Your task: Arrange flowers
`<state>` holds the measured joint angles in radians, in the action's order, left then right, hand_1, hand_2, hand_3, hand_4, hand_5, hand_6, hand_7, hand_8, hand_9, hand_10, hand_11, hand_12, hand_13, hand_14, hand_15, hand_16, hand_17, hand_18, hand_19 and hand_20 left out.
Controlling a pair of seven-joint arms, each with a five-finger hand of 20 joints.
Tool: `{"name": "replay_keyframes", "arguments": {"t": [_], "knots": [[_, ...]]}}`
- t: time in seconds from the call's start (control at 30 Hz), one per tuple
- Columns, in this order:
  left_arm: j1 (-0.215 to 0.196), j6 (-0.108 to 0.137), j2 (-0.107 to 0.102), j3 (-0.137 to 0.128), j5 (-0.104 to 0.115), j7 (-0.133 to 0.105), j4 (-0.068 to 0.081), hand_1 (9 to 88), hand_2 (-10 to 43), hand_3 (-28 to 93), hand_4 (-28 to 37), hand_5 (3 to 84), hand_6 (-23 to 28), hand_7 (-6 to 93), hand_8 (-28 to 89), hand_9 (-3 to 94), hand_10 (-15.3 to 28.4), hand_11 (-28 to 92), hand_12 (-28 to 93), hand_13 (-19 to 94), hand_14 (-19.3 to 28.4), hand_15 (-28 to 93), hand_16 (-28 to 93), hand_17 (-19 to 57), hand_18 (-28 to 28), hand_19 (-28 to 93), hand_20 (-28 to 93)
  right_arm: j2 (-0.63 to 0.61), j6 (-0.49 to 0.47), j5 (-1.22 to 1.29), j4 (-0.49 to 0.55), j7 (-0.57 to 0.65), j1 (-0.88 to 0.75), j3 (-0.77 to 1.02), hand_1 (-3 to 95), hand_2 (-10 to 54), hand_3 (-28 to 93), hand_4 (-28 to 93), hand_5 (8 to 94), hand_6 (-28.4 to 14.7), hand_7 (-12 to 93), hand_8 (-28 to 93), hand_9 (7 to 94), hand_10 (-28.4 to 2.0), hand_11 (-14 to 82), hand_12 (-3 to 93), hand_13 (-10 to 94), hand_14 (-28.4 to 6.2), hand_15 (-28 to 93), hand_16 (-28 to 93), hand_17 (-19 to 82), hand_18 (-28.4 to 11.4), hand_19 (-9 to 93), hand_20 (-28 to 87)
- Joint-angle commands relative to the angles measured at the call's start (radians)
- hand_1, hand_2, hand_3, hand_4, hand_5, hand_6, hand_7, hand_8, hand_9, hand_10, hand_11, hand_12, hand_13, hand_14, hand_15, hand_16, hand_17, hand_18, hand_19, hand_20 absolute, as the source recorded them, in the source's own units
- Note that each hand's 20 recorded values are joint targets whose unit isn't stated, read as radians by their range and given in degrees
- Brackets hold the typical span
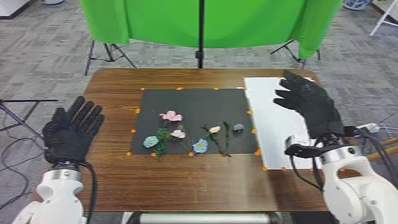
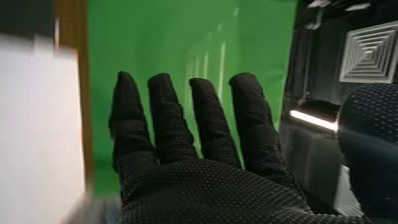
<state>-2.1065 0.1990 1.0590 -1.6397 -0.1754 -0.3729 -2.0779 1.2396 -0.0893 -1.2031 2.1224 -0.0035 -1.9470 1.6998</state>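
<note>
Fingers straight and apart, nothing held: right hand point(image 1: 311, 104) over the sheet point(image 1: 269, 107), at 3 o'clock from the mat point(image 1: 195, 102). Left hand point(image 1: 71, 134) likewise, outside the mat at 9 o'clock. Flowers point(image 1: 179, 134) lie on the mat: pink bloom point(image 1: 171, 116) toward 10 o'clock, aqua bloom point(image 1: 151, 141) toward 8, blue bloom point(image 1: 200, 146) at 6.
</note>
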Motion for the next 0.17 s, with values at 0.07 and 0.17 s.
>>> {"name": "replay_keyframes", "arguments": {"t": [0.07,0.17], "knots": [[-0.002,0.008,-0.004,0.028,-0.018,0.001,0.004,27.1,12.3,78,-28.3,44.4,9.9,10.8,-9,37.1,15.4,18,9,27,15.6,30,-7,-7.9,13.2,32,11,0.022,0.039,0.167,0.037,0.067,-0.028,0.003,10.5,6.6,83,-28,38.9,-1.0,10,-11,37.6,-13.8,3.4,10.5,33,-16.2,8,22,14,-18.1,34,20],[-0.012,0.020,0.003,0.029,-0.011,-0.009,0.000,27.1,12.6,78,-28.3,44.8,9.9,10.9,-9,37.2,15.4,18,10,27,15.6,30,-6,-7.9,13.2,32,11,0.021,0.045,0.172,0.037,0.067,-0.030,-0.001,10.5,6.8,83,-28,38.9,-1.0,10,-11,37.6,-13.9,3.4,10.5,32,-16.5,8,22,14,-18.1,33,20]]}}
